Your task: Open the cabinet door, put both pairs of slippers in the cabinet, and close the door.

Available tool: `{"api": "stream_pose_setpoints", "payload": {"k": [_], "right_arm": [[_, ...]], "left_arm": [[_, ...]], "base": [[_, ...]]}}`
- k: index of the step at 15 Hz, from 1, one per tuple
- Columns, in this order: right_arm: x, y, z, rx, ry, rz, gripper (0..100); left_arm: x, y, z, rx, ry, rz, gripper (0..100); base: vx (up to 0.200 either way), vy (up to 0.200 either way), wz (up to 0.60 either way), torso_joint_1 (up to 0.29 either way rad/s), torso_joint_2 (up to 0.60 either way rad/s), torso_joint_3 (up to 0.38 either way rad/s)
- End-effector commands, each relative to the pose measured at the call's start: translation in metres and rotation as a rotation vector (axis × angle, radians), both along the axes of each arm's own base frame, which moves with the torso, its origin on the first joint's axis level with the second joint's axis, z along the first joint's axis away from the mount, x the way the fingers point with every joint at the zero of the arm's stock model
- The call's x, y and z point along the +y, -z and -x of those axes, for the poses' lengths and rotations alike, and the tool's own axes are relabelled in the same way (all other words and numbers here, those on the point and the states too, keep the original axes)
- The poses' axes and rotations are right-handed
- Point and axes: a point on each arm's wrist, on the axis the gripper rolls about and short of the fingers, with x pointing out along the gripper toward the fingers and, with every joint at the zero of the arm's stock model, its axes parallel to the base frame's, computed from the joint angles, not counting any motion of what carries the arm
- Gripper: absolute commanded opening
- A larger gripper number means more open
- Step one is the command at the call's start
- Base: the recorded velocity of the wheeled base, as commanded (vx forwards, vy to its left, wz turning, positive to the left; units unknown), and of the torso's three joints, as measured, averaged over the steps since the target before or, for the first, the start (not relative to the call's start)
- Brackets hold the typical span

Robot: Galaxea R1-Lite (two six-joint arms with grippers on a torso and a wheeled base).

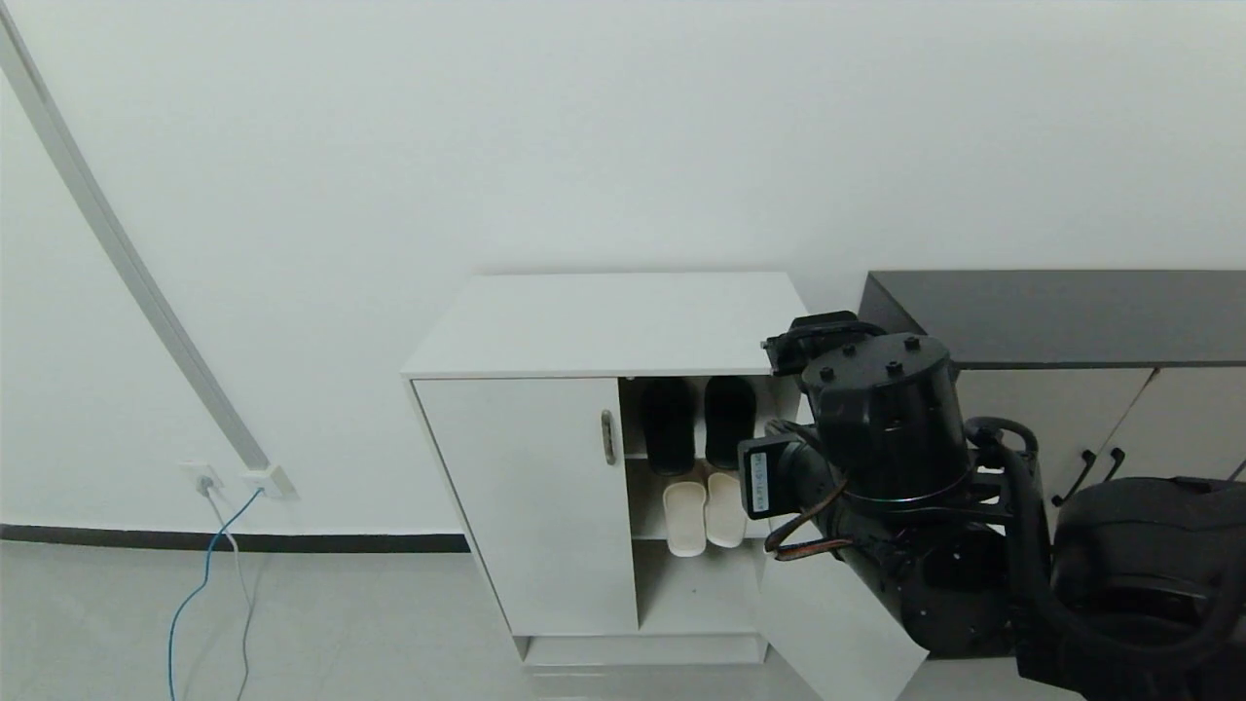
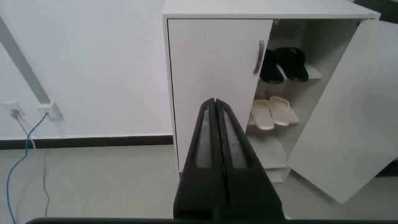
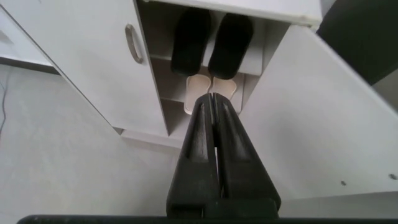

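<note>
White wall and pale grey floor frame a low white cabinet that stands against the wall. Beside it on the robot's right is a dark-topped sideboard.

The left arm's jaws are pressed together along their whole length, with no gap between them and nothing in them. They hang well back from the cabinet, facing its front and touching nothing. The right arm's jaws are also shut flat against each other and grip nothing. They sit just before the open half of the cabinet, beside the swung-out door, and point towards the shelves. The right arm stands close to that door.

The cabinet has two doors. The left door is closed, with one metal handle at its inner edge. The right door is wide open and angled out over the floor.

There are two pairs of slippers, four in all, and both pairs are inside the cabinet. The black slippers lie side by side on the upper shelf. The white slippers lie side by side on the shelf below, directly under the black pair.

Off to the left, two wall sockets sit low on the wall. One blue cable trails from them onto the floor, and a grey duct runs up the wall at a slant.
</note>
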Motion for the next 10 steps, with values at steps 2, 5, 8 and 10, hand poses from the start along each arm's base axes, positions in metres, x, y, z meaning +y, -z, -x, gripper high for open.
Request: {"api": "stream_pose_setpoints", "payload": {"k": [2,5,8,10], "right_arm": [[-0.0001,0.0018,0.0001,0.002,-0.005,0.013,0],[-0.0002,0.0021,0.0001,0.002,-0.005,0.013,0],[-0.0005,0.005,-0.0015,0.008,-0.001,0.025,0],[-0.0008,0.0046,-0.0017,0.01,-0.008,0.022,0]], "left_arm": [[0.0,0.0,-0.0001,0.002,0.0,0.001,0],[0.0,0.0,-0.0001,0.002,0.0,0.001,0],[0.0,0.0,-0.0001,0.002,0.0,0.001,0],[0.0,0.0,-0.0001,0.002,0.0,0.001,0]], "base": [[0.0,0.0,0.0,0.232,-0.53,-0.293],[0.0,0.0,0.0,0.159,-0.35,-0.191],[0.0,0.0,0.0,0.014,-0.03,-0.014],[0.0,0.0,0.0,0.0,0.0,0.0]]}}
